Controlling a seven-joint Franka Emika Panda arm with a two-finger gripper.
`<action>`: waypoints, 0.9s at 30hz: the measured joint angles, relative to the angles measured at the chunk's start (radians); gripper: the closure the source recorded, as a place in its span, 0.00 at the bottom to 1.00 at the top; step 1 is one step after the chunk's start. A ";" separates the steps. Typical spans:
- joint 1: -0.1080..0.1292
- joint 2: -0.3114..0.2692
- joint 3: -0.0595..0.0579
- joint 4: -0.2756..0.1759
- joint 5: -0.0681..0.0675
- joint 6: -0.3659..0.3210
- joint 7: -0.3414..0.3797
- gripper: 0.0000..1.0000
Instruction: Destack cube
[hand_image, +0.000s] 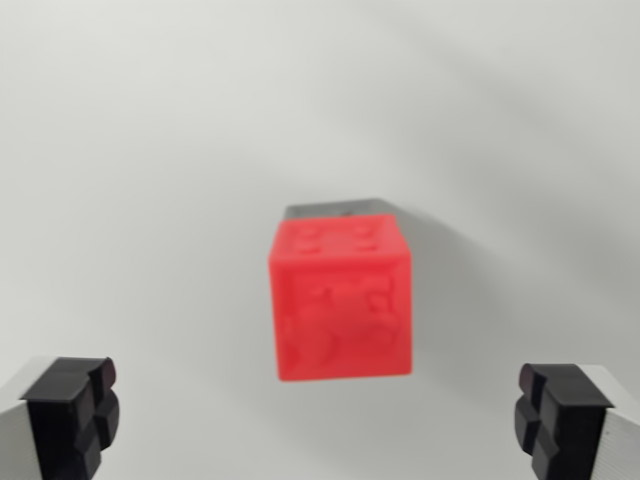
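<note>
A red cube (340, 297) with raised studs on its top sits in the middle of the wrist view, slightly blurred. Behind and under its top edge a sliver of a grey object (335, 209) shows; most of it is hidden by the red cube. My gripper (318, 415) is open, with one black fingertip (72, 412) at the wrist view's lower left and the other fingertip (560, 412) at the lower right. The red cube lies between and beyond the fingertips, touching neither.
A plain white surface (150, 150) fills the rest of the view. A soft shadow (450, 240) falls to the wrist view's right of the cube.
</note>
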 joint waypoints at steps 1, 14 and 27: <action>-0.004 0.003 -0.003 -0.006 0.001 0.008 -0.017 0.00; -0.027 0.097 -0.015 -0.040 0.026 0.131 -0.125 0.00; -0.029 0.226 -0.005 -0.039 0.067 0.258 -0.155 0.00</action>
